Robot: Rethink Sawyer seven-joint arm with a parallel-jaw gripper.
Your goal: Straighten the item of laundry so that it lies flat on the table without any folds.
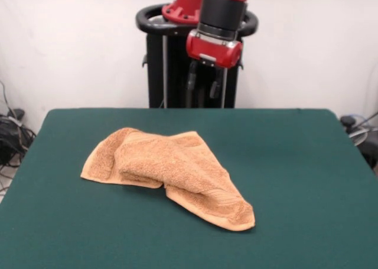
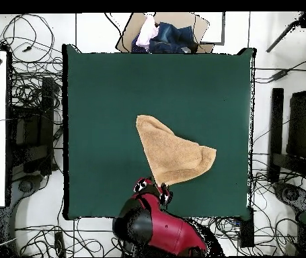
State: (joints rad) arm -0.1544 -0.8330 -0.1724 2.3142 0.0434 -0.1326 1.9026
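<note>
Hanging at the top centre of the front view, the gripper (image 1: 204, 84) sat above the far edge of the table (image 1: 307, 162), its two dark fingers (image 1: 191, 80) pointing down with a clear gap between them and nothing held. It was raised off the surface, apart from the cloth below. In the overhead view the gripper (image 2: 153, 190) appeared at the lower middle of the frame, just over the table's bottom edge, close to the nearest corner of the towel.

The towel (image 1: 171, 171) lay in the middle of the front view, slightly left of centre, bunched and folded over itself into a rough wedge. A thicker rounded hump sat at its left, and a narrowing flap ran down to the lower right, ending in a corner with a woven band showing. From above, the towel (image 2: 172, 157) read as a triangular shape at the centre of the green table (image 2: 108, 94), with its point at the upper left and wider end at the lower right.

A cardboard box of clothes (image 2: 165, 35) sat beyond the table's top edge in the overhead view.
</note>
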